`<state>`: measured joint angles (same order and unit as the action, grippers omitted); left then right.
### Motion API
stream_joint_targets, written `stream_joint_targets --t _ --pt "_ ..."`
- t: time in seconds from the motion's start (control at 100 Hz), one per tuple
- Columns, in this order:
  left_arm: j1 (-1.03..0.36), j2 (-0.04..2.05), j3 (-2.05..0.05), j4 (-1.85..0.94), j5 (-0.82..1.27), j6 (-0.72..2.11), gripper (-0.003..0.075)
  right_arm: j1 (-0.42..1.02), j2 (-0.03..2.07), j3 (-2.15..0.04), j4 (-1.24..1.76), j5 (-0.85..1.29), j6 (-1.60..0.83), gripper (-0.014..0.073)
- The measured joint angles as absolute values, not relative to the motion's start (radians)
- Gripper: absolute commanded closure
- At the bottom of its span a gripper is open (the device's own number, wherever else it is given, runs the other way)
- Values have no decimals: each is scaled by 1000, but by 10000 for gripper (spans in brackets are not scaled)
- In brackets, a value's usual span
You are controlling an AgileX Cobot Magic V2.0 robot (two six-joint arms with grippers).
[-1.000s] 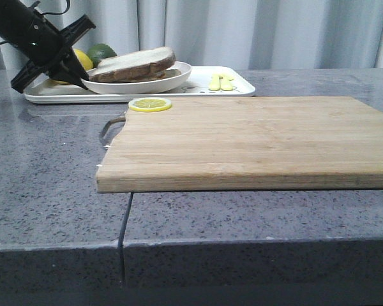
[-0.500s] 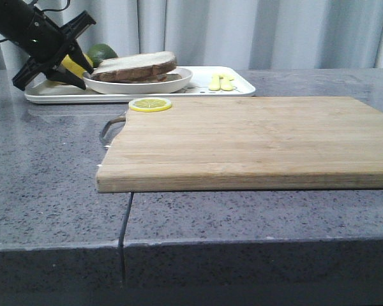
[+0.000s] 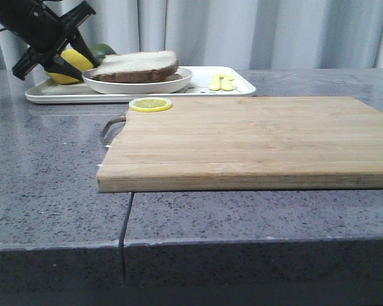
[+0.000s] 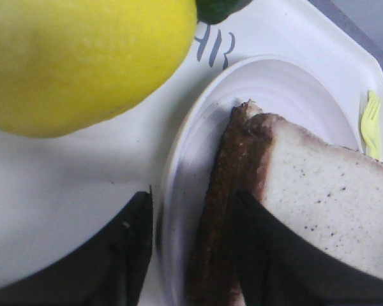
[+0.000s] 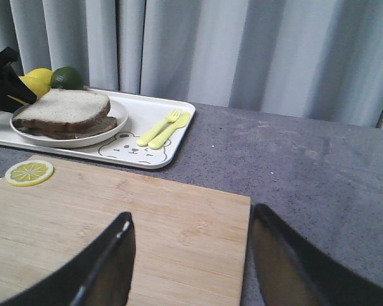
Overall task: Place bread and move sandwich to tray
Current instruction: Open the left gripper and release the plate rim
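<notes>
1. The tray (image 3: 242, 89) is seen on the grey counter (image 3: 51, 191) at the far left, at about 11 o'clock from the wooden board (image 3: 255, 140).
2. The round white plate (image 3: 179, 80) is set flat on the tray, and the sandwich (image 3: 137, 71) lies on it with the bread (image 3: 140, 62) as its top slice.
3. A lemon (image 3: 70, 64) and a lime (image 3: 103, 50) are placed on the tray at 9 o'clock of the plate; a yellow fork and spoon (image 3: 221, 81) lie at 3 o'clock of it.
4. A lemon slice (image 3: 150, 104) rests on the board's far left corner.
5. The left gripper (image 3: 76, 60) is held above the tray at the plate's left edge. Its fingers (image 4: 131, 255) are spread; in the left wrist view the plate rim and the sandwich's crust edge appear between them, and nothing is pinched.
6. The right gripper (image 5: 191, 268) is held above the board, well apart from the tray, with its fingers wide apart and nothing between them.
</notes>
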<state>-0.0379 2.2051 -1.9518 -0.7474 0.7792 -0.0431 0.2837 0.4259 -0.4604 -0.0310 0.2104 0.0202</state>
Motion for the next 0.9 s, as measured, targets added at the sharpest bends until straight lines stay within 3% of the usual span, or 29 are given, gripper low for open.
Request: stream_joint_targets --t 0.5,0.9 --pt "-24 2164 -2046 -578 922 -69 446 284 426 -460 -31 202 20 172" --pt "-13 1954 -2070 -492 952 -12 500 284 426 -460 -31 183 20 172"
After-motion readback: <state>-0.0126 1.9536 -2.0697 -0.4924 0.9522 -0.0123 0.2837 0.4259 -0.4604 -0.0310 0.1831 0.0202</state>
